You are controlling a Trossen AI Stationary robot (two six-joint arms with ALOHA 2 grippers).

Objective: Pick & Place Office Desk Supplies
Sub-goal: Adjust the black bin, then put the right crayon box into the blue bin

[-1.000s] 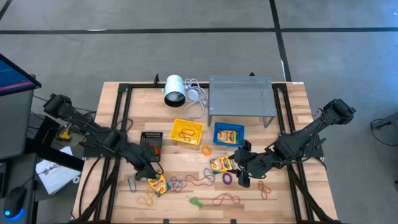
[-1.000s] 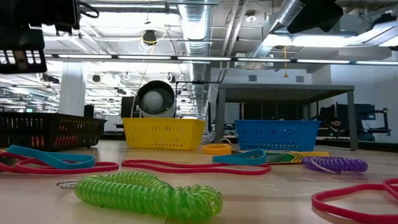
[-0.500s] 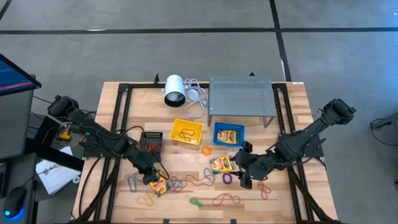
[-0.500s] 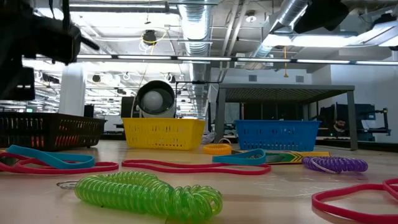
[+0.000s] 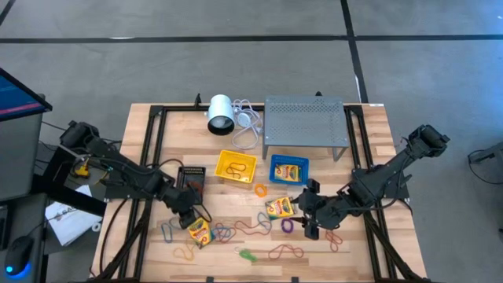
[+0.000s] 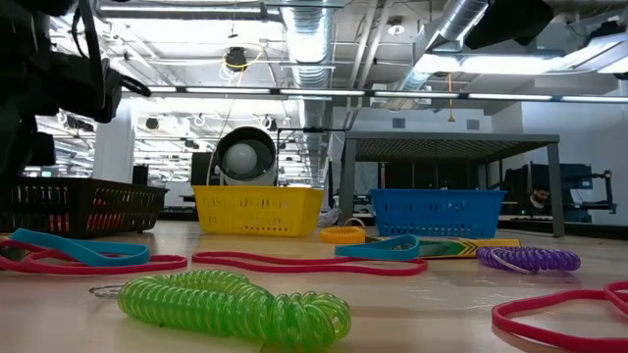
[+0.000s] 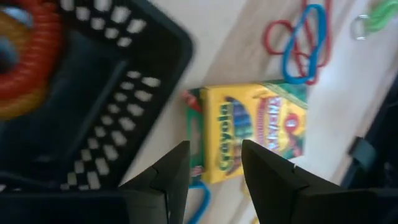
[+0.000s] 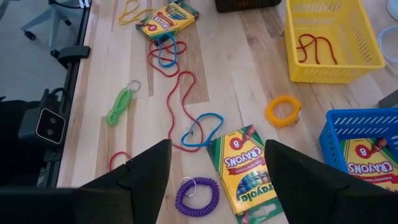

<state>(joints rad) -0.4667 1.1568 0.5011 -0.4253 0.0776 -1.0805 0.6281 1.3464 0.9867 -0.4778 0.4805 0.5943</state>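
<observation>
Left tool: parted, holding nothing, above crayon box beside black tray.
Right tool: part open, holding nothing.

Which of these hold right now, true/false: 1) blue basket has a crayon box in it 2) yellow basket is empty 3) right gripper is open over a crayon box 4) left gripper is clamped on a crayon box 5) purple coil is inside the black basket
1) True: the blue basket holds a crayon box.
2) False: the yellow basket holds a red rubber band.
3) True: the right gripper is open above a crayon box on the table.
4) False: the left gripper is open, with the box lying on the table beyond its fingers.
5) False: the purple coil lies on the table near the right gripper; the black basket is by the left arm.
</observation>
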